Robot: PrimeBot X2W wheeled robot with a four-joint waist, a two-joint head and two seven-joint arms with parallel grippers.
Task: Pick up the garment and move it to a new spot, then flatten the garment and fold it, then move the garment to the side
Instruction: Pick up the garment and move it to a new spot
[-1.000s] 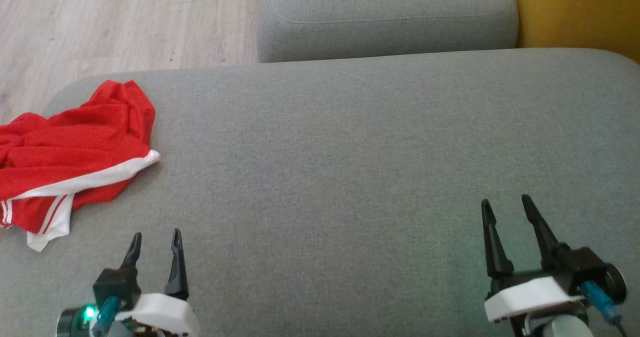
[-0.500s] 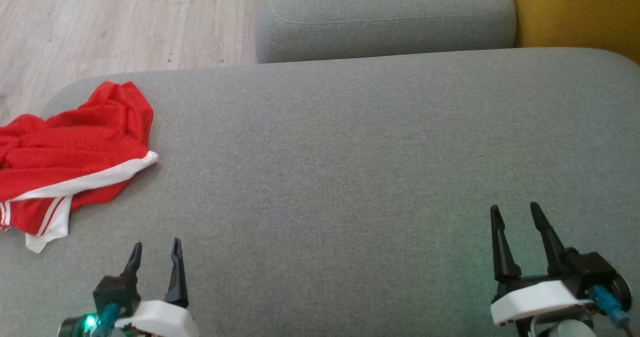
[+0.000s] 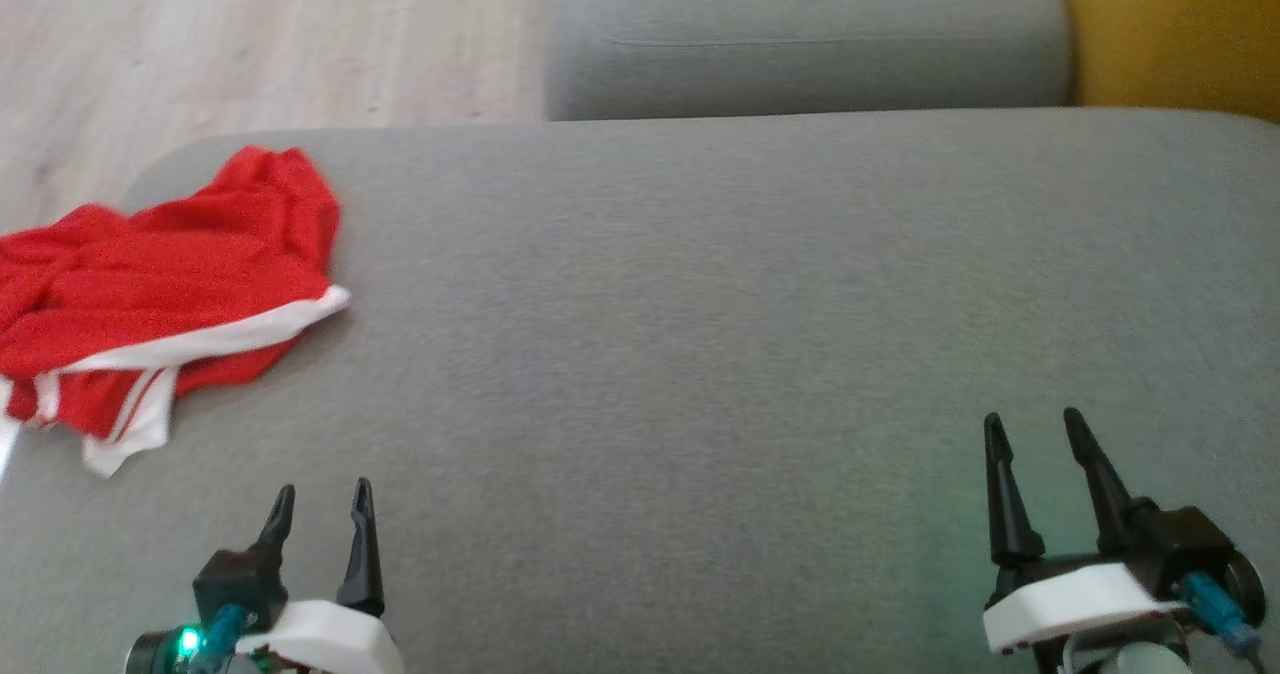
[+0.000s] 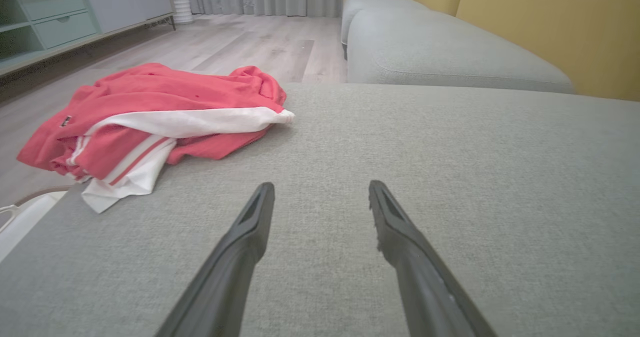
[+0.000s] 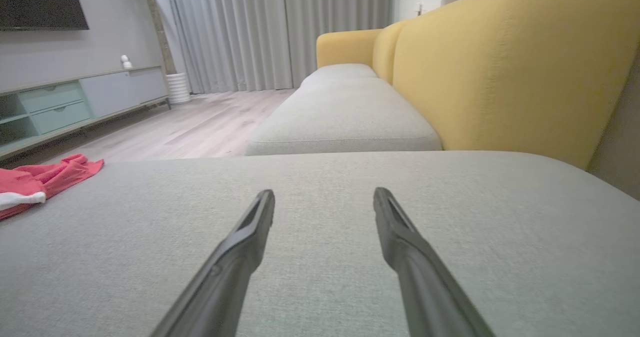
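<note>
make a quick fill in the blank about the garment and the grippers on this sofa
1. The garment is red with ____ trim.
2. It lies crumpled at the robot's ____ end of the grey cushion.
3. The left gripper and right gripper both stand ____, holding nothing.
4. The sofa back is ____.
Missing words: white; left; open; yellow.

A grey sofa seat [image 3: 760,284] stretches below a yellow backrest [image 5: 500,72], with a second grey cushion [image 5: 345,117] beyond it. Pale wood floor [image 4: 250,47] runs to long grey curtains [image 5: 260,32] and a low cabinet [image 5: 75,102] along the wall.
</note>
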